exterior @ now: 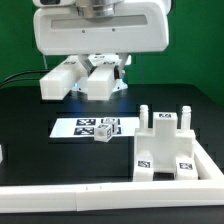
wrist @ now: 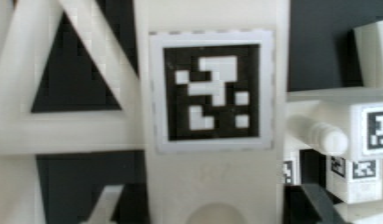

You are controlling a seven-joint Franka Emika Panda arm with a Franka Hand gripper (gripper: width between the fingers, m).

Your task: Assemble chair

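1. Gripper (exterior: 100,66): it hangs below the arm's white housing, above the back of the black table (exterior: 30,140). The fingers are partly open, stopped by a thing between them, so a grip is likely.

2. Chair bar (wrist: 206,100): it lies directly under the wrist camera and fills the middle of that view. Its long axis crosses the whole frame. It is white and flat-faced, and it carries one black-and-white tag (wrist: 214,95) whose long side follows the bar. A white diagonal rib adjoins it.

3. In the exterior view, two white chair pieces (exterior: 62,78) sit beneath the arm. One slants toward the exterior view's left, and the other points toward the camera.

4. Chair sub-assembly (exterior: 170,148): it stands on the table at the exterior view's right, close to the white border rail (exterior: 60,195). It is a blocky white piece with pegs pointing straight up and tags on its front faces.

5. Small chair block (exterior: 103,134): a white tagged cube resting on the marker board (exterior: 78,128), at that board's near edge.
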